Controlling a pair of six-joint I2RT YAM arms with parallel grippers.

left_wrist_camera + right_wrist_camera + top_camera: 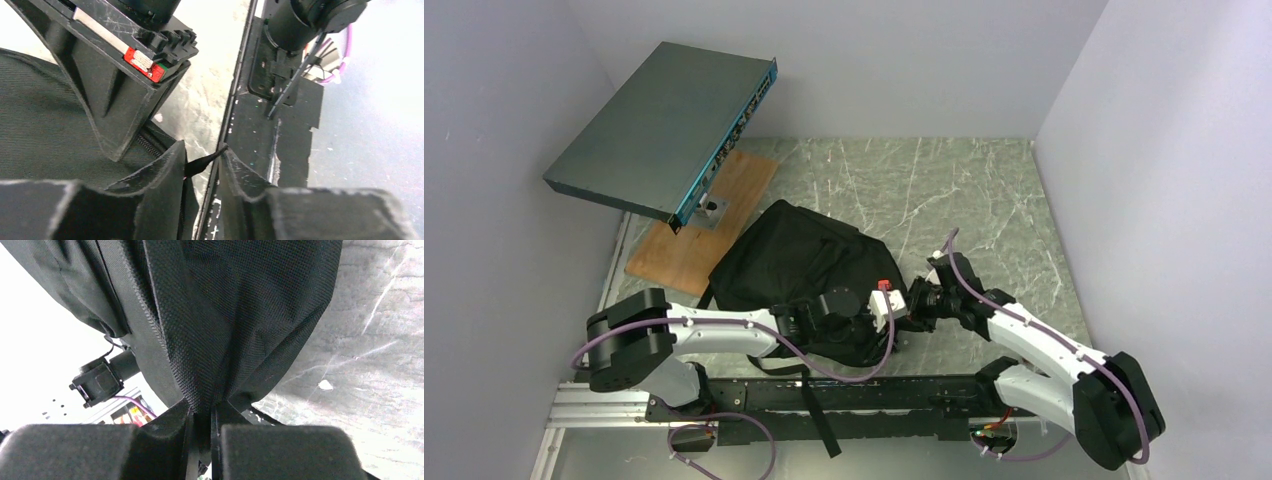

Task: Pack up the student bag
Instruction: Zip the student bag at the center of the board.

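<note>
- The table (984,200) has a green marbled top. A grey box (654,120) stands tilted on a stand at its far left, over a wooden board (694,240).
- The bag (799,260) lies slumped on the table just beside that board. Its near edge is close in front of both arms, and no contents can be seen.
- The right gripper (201,412) has its jaws pinched nearly together on a raised fold of the bag's fabric at its near right corner.
- The left gripper (202,167) sits at the bag's near edge with its jaws part open. Nothing is clamped in them.
- A thin zip pull (205,160) pokes across the gap between them, beside the zip track.
- The step in hand looks like getting the bag open, with one arm holding the cloth taut while the other goes for the zip.
- The next move probably calls for the left jaws to close squarely on the pull. They would then draw it along the track while the right keeps its pinch.
</note>
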